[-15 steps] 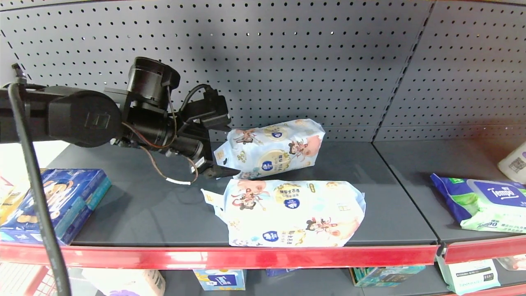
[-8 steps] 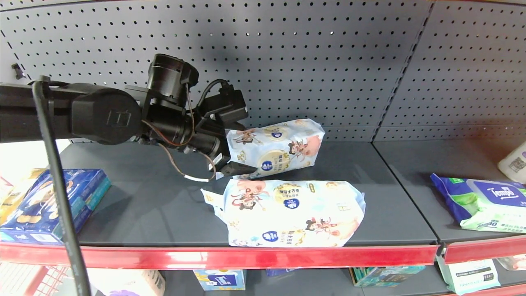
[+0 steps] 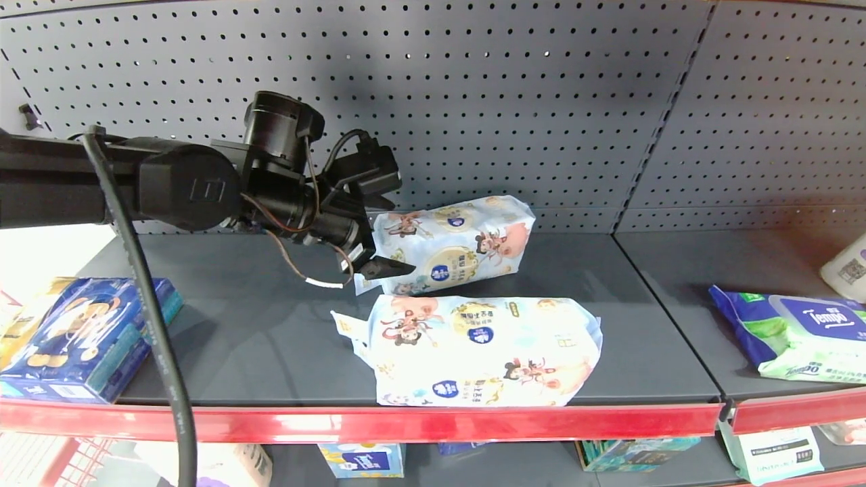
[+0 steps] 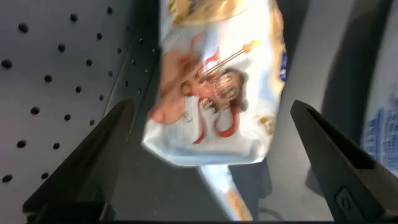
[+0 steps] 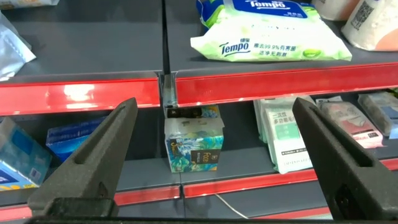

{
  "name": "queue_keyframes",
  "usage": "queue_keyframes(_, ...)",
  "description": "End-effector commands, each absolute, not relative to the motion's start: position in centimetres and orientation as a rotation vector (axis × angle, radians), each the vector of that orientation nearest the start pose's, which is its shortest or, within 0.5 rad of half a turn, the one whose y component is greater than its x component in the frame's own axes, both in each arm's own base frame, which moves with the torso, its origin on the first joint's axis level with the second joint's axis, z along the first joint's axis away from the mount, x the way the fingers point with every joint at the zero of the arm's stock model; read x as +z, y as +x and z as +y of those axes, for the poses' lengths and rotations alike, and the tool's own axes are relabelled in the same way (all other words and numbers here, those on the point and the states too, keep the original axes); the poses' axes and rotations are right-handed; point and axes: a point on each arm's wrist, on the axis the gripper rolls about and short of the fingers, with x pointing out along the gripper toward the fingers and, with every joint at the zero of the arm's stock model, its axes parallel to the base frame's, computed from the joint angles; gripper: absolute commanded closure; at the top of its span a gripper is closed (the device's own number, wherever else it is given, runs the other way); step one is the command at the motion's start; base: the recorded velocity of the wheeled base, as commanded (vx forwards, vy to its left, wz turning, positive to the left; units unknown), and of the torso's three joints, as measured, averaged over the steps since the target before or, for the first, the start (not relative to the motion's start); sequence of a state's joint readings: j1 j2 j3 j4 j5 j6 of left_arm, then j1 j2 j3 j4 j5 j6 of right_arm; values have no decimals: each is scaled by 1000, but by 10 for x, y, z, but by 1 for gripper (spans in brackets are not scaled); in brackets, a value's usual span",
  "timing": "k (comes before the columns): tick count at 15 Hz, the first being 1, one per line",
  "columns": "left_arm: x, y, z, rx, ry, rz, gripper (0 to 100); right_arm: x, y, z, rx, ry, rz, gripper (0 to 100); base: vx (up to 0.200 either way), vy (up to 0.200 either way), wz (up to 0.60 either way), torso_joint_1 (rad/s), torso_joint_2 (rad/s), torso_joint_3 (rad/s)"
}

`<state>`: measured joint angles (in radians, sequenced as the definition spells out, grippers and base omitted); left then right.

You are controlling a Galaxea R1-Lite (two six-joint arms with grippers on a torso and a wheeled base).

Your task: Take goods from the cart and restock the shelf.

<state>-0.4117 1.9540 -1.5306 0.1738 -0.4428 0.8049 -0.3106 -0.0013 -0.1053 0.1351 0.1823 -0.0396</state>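
Observation:
Two cartoon-printed tissue packs lie on the grey shelf (image 3: pixel 257 338). The front pack (image 3: pixel 480 348) is flat near the red edge. The rear pack (image 3: pixel 453 243) lies tilted by the pegboard wall. My left gripper (image 3: pixel 379 260) comes in from the left and stands open at that pack's left end. In the left wrist view the rear pack (image 4: pixel 214 93) sits between the spread fingers (image 4: pixel 87 174) of my left gripper (image 4: pixel 211 106), which do not clamp it. My right gripper (image 5: pixel 214 102) is open and holds nothing, low in front of the shelf's red edge (image 5: pixel 249 87).
A blue box (image 3: pixel 74 338) sits at the shelf's left end. A green wipes pack (image 3: pixel 791 331) and a white paper roll pack (image 3: pixel 846 267) are on the right section. The pegboard (image 3: pixel 514 101) closes the back. Small boxes (image 5: pixel 193 146) stand on the lower shelf.
My left arm has moved right along the shelf, bringing its open gripper up to the rear pack's left end. Both packs have stayed in place.

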Motion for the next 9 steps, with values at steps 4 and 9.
queue_keyframes(4,215,351,-166,-1035,721,253,0,90,-29,14,-128,-32,32,0,0,0,0,0,0,0)
queue_keyframes(9,213,353,-166,-1036,729,254,100,90,-29,14,-128,-32,34,0,0,0,0,0,0,0)
